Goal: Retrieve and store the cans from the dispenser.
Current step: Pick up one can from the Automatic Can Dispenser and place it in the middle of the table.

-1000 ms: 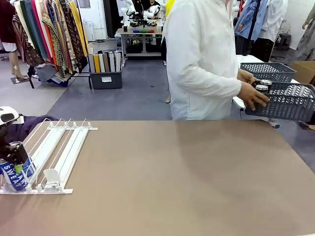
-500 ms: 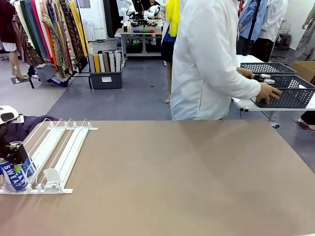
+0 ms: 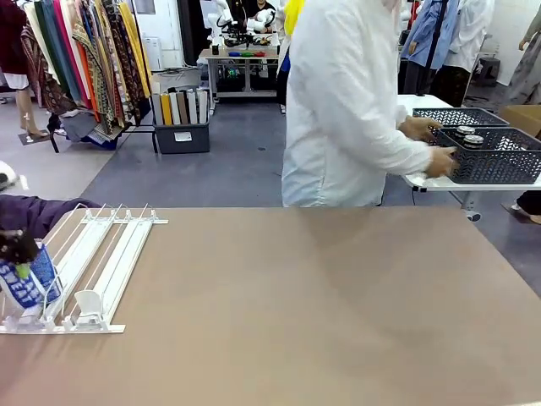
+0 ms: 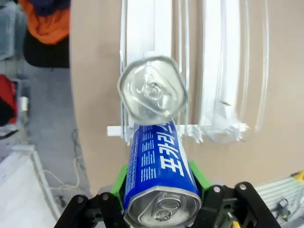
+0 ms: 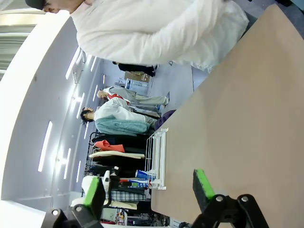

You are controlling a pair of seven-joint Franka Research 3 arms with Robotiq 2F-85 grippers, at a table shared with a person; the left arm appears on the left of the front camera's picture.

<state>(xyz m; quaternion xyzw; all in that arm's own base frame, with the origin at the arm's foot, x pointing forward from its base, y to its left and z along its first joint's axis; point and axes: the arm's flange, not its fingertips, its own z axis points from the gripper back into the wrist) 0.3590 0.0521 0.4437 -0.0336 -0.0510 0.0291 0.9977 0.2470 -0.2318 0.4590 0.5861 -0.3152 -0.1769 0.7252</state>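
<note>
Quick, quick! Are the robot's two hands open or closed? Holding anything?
Left gripper: closed, holding a blue can.
Right gripper: open, holding nothing.

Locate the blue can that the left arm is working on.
In the front view it is at the far left: the blue can sits tilted in the left gripper, at the near-left corner of the dispenser.

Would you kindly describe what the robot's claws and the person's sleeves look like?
The left claw and right claw both have black finger bodies with bright green pads. The person wears a white long-sleeved top.
</note>
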